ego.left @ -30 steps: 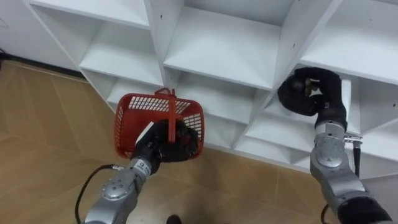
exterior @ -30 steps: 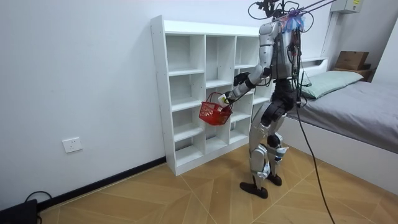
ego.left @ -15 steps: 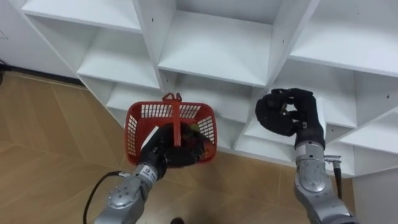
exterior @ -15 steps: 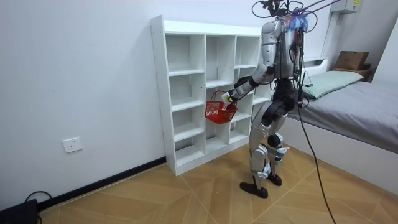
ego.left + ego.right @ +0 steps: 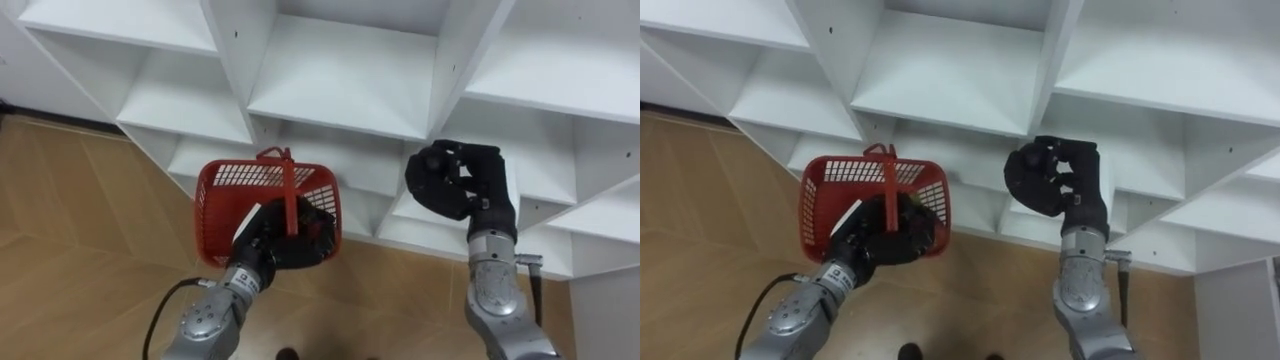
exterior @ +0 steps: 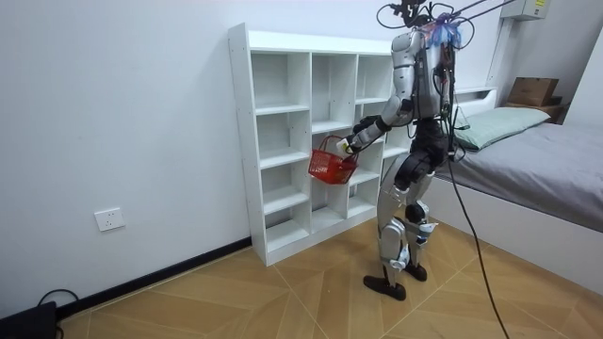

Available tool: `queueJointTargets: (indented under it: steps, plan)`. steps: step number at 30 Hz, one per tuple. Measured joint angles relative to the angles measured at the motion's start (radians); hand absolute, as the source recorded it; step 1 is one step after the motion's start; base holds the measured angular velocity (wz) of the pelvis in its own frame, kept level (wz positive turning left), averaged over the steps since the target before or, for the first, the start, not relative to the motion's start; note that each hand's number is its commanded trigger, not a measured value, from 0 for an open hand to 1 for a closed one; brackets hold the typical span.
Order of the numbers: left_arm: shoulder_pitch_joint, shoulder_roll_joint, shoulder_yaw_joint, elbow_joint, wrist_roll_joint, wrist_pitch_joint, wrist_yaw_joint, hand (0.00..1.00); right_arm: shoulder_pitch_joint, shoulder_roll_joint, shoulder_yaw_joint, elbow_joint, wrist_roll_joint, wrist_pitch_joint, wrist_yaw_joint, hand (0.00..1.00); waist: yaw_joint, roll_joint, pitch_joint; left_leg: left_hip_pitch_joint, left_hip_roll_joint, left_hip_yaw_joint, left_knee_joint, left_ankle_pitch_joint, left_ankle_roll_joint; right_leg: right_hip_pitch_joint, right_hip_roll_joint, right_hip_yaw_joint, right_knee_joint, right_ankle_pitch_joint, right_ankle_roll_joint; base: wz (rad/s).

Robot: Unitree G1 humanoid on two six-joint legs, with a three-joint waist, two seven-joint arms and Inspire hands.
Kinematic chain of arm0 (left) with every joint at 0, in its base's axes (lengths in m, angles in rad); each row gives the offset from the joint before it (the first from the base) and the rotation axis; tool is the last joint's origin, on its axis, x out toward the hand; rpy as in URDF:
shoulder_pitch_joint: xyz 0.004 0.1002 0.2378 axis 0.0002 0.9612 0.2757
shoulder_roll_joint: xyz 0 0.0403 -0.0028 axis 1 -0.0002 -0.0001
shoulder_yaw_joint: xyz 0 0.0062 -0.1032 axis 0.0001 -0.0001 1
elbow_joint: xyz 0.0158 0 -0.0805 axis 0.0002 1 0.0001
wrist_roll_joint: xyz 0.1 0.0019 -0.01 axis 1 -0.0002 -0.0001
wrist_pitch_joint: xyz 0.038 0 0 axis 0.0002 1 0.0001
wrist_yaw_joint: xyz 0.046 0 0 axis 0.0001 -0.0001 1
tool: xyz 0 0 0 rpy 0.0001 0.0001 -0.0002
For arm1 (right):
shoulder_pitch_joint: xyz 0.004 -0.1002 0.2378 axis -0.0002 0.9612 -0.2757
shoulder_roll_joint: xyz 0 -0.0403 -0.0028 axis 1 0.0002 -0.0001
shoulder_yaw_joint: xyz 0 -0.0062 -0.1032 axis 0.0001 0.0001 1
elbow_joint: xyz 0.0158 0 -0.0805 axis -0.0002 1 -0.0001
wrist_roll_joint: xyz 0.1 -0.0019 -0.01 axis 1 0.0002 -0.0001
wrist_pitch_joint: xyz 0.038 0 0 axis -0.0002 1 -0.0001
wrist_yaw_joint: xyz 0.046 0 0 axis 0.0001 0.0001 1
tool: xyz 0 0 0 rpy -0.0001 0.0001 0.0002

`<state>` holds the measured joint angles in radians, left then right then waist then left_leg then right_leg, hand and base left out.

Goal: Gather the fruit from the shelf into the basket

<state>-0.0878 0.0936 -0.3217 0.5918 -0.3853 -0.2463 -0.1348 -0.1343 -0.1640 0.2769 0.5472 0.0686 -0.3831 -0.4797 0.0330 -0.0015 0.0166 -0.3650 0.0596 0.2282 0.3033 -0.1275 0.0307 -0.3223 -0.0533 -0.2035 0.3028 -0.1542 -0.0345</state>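
My left hand (image 5: 280, 235) is shut on the handle of a red mesh basket (image 5: 225, 190), which it holds up in front of the white closet (image 5: 340, 80). The hand hides most of what lies inside the basket. To its right, my right hand (image 5: 460, 185) hangs in front of the lower shelves. Its fingers are curled round a small dark round fruit (image 5: 430, 162), hard to tell apart from the black fingers. The room view shows me standing upright close to the closet (image 6: 283, 141), with the basket (image 6: 332, 168) at its middle shelves.
The closet's compartments (image 5: 940, 70) in front of me look bare. Wooden floor (image 5: 70, 220) lies below on the left. A bed (image 6: 537, 160) stands behind me at the room view's right, and a wall socket (image 6: 110, 219) sits low on the wall.
My right hand has come out of the right-hand shelf compartment and moved left toward the basket, still curled. The basket has shifted a little to the right.
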Motion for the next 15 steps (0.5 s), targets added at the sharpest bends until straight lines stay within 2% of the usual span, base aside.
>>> queueJointTargets:
  steps: [9,15]
  plan:
    - [0.0,-0.005,-0.021,0.0,-0.013,-0.003,-0.007,1.0,0.01,-0.001,0.015,-0.042,0.002,0.0,0.004,1.0,-0.001,0.002,-0.0001,-0.015,0.005,0.016,0.002,0.0,0.0,-0.028,0.001,0.013,0.013,0.0,-0.001,-0.05]
    - [-0.001,-0.006,-0.038,0.0,-0.019,-0.003,-0.023,1.0,0.02,0.019,0.018,-0.054,0.006,-0.001,0.004,1.0,-0.004,0.005,0.0011,-0.016,0.005,0.016,0.002,0.0,0.0,-0.031,0.001,0.014,0.02,0.0,-0.002,0.0]
